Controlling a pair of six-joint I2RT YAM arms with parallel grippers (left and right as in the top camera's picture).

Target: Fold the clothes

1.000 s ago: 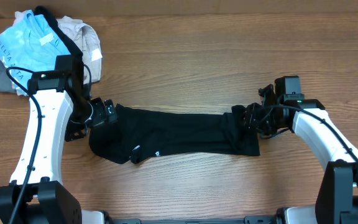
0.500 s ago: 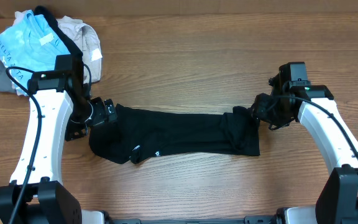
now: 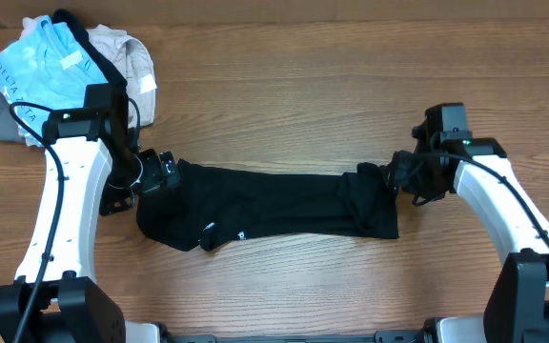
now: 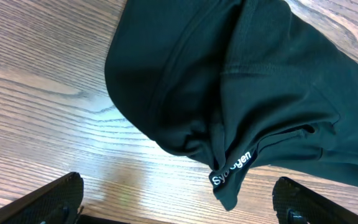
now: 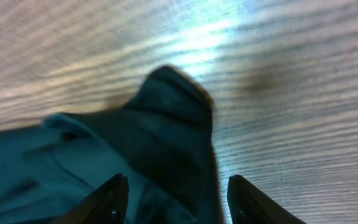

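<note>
Two pairs of fingers stand apart, and neither is clamped on anything. The right gripper (image 5: 180, 194) hangs over the right end of the black T-shirt (image 3: 274, 205), with a bunched hump of cloth showing between and beyond its spread jaws. The left gripper (image 4: 179, 205), jaws at their widest, hovers just beside the shirt's left end, near the white hem logo (image 4: 232, 169). The shirt lies as a long narrow band across the table (image 3: 284, 86), well apart from the pile of other garments (image 3: 65, 67). The next fold probably brings one end over the other. Each gripper should pinch every layer at an end edge rather than the loose hump, then lift low and lay the cloth flat.
</note>
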